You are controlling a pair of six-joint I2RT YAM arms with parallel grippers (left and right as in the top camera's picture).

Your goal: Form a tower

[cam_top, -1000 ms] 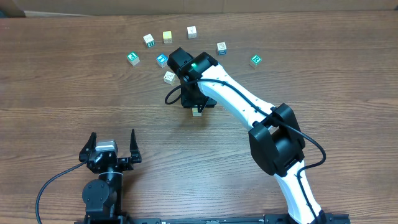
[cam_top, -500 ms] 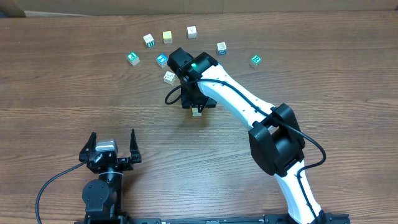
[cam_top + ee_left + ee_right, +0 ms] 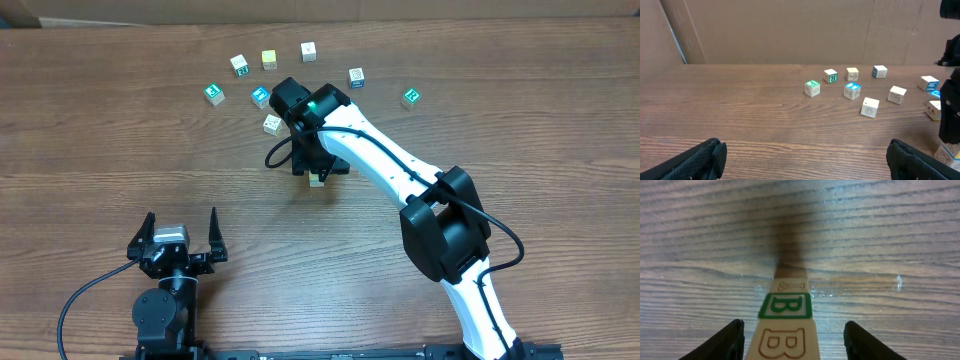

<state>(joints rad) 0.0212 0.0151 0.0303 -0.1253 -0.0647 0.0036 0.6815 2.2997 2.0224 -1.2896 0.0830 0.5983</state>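
Overhead: right arm stretched forward, right gripper (image 3: pixel 318 170) pointing down over the tower (image 3: pixel 317 181) — jaws spread either side, clear of it; left gripper (image 3: pixel 182 238), well left of the tower, gapes wide.

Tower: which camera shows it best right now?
Right wrist. The tower sits centre frame, its letters readable, standing free between the fingers of the open right pincer. Overhead shows only a sliver of it below the arm; left wrist catches just a lower cube at the right edge.
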